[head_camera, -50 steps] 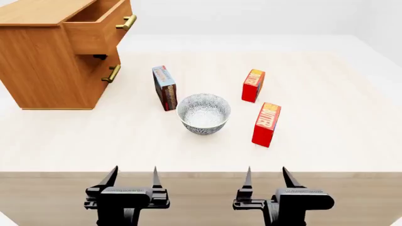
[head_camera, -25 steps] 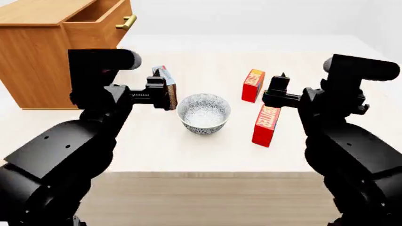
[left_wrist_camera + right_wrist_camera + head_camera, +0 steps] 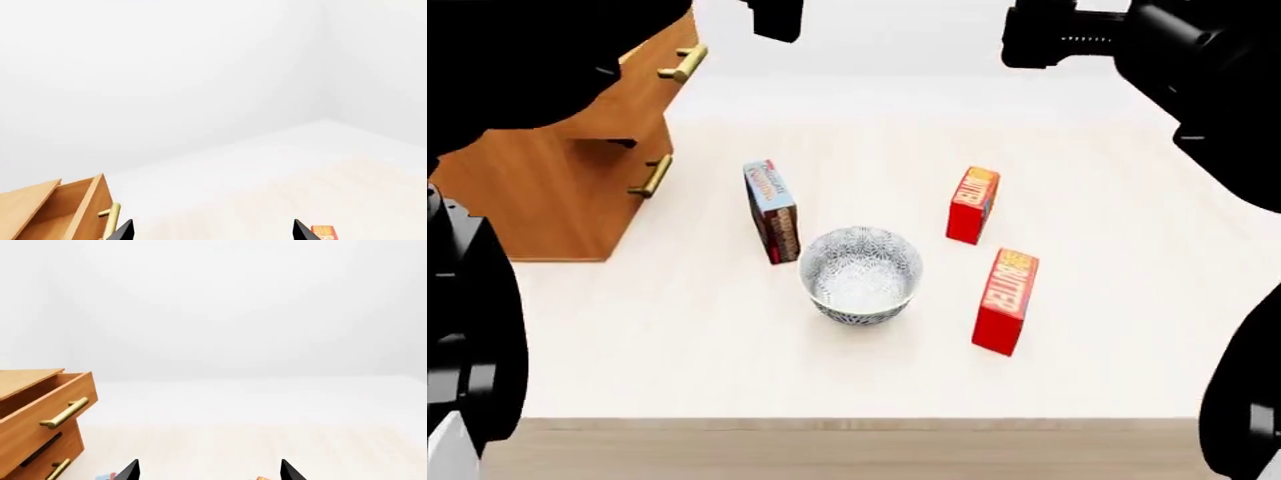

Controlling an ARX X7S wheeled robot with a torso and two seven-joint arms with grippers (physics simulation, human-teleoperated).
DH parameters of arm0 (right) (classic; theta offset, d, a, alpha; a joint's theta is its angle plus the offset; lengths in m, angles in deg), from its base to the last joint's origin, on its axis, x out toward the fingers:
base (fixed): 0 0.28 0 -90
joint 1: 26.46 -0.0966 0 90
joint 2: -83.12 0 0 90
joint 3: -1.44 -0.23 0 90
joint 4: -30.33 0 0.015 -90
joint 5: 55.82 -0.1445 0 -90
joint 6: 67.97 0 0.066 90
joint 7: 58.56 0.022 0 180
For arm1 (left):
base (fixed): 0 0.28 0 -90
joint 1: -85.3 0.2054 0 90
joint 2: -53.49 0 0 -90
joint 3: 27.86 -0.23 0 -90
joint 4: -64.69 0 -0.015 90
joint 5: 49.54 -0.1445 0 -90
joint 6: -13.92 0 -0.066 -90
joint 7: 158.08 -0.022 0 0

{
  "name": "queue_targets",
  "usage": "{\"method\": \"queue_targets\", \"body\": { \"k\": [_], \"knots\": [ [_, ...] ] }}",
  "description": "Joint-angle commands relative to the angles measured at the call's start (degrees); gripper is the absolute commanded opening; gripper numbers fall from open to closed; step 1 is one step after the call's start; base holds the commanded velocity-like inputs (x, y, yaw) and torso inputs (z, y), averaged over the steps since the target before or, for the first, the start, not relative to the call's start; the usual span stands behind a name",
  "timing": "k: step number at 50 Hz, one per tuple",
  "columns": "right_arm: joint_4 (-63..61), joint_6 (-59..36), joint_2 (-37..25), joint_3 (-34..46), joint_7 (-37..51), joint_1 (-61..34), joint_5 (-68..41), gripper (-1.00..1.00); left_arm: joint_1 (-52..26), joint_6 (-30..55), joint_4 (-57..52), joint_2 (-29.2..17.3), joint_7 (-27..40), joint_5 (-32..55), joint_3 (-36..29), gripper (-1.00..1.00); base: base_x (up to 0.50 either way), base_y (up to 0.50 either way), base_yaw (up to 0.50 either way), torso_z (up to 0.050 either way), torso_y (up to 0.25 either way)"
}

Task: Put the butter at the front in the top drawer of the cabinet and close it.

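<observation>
Left wrist view: looks out level across the pale table (image 3: 347,185) toward white walls — lifted high compared with a second ago, when both grippers hung low at the near table edge. Two black fingertips (image 3: 124,231) of the left gripper (image 3: 213,234) spread wide apart, holding nothing. Open top drawer (image 3: 73,210) with its brass handle (image 3: 110,216) beside one tip; sliver of a red carton (image 3: 323,231) by the other, too little to say which.

Head view: both arms now raised to the upper corners, no longer covering the objects as half a second ago. Left gripper (image 3: 777,18) mostly cut off, right gripper (image 3: 1044,36) also partly out of frame. Nearer butter carton (image 3: 1005,300) upright, untouched, toward the table's near right; second butter carton (image 3: 972,205) farther back, apart from it. Patterned bowl (image 3: 861,274) just left of the target; chocolate pudding box (image 3: 773,211) behind the bowl. Cabinet (image 3: 554,190) far left, lower drawer (image 3: 651,175) shut. Nothing grasped yet — judged as the very start; bowl lies between butter and drawer.

Right wrist view: right gripper's fingertips (image 3: 127,471) parted wide, empty. Top drawer pulled out, ready to receive.
</observation>
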Motion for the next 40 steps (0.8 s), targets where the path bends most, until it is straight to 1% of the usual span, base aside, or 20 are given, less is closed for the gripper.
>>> {"method": "queue_targets", "body": {
  "k": [1, 16, 38, 40],
  "knots": [
    [-0.99, -0.15, -0.62, -0.78, 4.37, -2.14, -7.38, 1.00, -3.22, 0.22, 1.55, -0.07, 1.34, 2.76, -0.73, 1.00, 0.50, 0.00, 0.00, 0.000, 0.000],
    [-1.21, 0.84, -1.05, 0.03, 6.05, -1.68, -10.16, 1.00, -2.69, -0.19, 1.27, -0.25, 2.46, 4.27, -0.62, 1.00, 0.50, 0.00, 0.00, 0.000, 0.000],
    [-0.73, 1.97, -2.30, 1.11, 7.67, -0.85, -13.52, 1.00, -2.90, -1.54, 2.04, -0.12, 2.58, 5.76, -2.28, 1.00, 0.50, 0.00, 0.00, 0.000, 0.001],
    [-1.00, 1.92, -2.48, 1.36, 7.69, -0.62, -13.71, 1.00, -2.71, -1.34, 1.82, -0.23, 2.78, 6.12, -2.29, 1.00, 0.14, 0.00, 0.00, 0.000, 0.000]
  ]
}}
